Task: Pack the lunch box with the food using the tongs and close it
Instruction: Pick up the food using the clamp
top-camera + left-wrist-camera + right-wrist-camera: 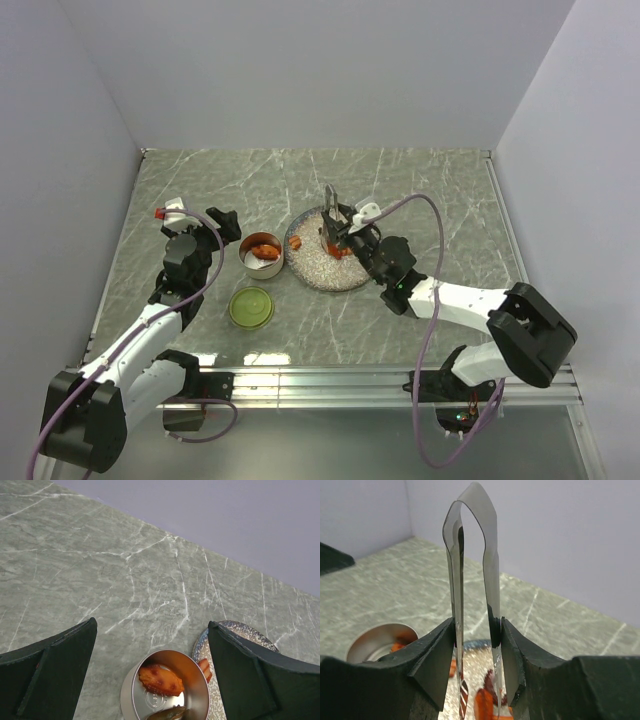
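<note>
Right gripper (477, 635) clamped on the tongs (470, 540) above food (482, 702) on the plate (305, 268), left gripper (151, 625) wide open near the lunch box (127, 700): a loose squeeze risks dropping 1 chunk mid-transfer.

Free room: back strip of the counter (430, 190) and the back part of its right side, up to the walls.
Obstacles, centre: the lunch box (262, 256) stands just beside the plate (306, 272), with no passage between them. The lid (251, 307) lies flat just in front of the box, near the arm bases.
Left claw (225, 232) spread wide, hanging at the box's left, closing that approach.
Right claw (338, 236) clamps the tongs (331, 200) upright over the plate's middle.
The box's mouth is reachable from above.
</note>
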Controlling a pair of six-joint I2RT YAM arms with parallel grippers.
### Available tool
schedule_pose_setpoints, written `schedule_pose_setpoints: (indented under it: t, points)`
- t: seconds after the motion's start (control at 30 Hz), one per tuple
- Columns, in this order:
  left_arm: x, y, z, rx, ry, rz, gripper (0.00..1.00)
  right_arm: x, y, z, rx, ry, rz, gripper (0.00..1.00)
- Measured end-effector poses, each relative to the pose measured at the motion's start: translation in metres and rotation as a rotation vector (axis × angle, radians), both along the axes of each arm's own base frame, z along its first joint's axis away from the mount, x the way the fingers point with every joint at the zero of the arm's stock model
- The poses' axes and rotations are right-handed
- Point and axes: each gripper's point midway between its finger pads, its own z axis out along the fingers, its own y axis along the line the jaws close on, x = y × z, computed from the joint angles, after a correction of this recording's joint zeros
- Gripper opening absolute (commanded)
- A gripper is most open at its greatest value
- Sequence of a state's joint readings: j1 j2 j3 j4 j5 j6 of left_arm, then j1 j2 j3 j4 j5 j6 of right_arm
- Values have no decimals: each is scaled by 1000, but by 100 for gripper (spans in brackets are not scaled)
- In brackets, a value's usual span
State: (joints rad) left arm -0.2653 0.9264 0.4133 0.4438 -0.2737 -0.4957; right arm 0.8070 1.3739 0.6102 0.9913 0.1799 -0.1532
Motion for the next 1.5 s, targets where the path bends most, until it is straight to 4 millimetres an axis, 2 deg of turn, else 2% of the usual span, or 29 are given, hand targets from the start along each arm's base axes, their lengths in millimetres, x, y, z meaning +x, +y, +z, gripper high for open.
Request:
schedule_pose_setpoints:
  t: [0.23, 0.4, 0.7, 0.9, 1.17, 1.5]
  points:
    - [0, 0, 0, 0, 1, -2, 99, 7, -18, -18, -19, 23, -36, 49]
    - [1, -2, -5, 3, 13, -8, 100, 11, -27, -20, 11, 24, -41, 49]
    - [2, -2, -6, 4, 19, -10, 99, 9, -22, -11, 60, 9, 1, 49]
    - [2, -3, -6, 4, 19, -14, 99, 7, -18, -13, 63, 16, 25, 49]
    - [2, -3, -6, 4, 19, -14, 99, 17, -9, -49, 15, 80, 27, 48]
    - [2, -3, -6, 4, 18, -14, 99, 27, -3, -48, 16, 80, 27, 22]
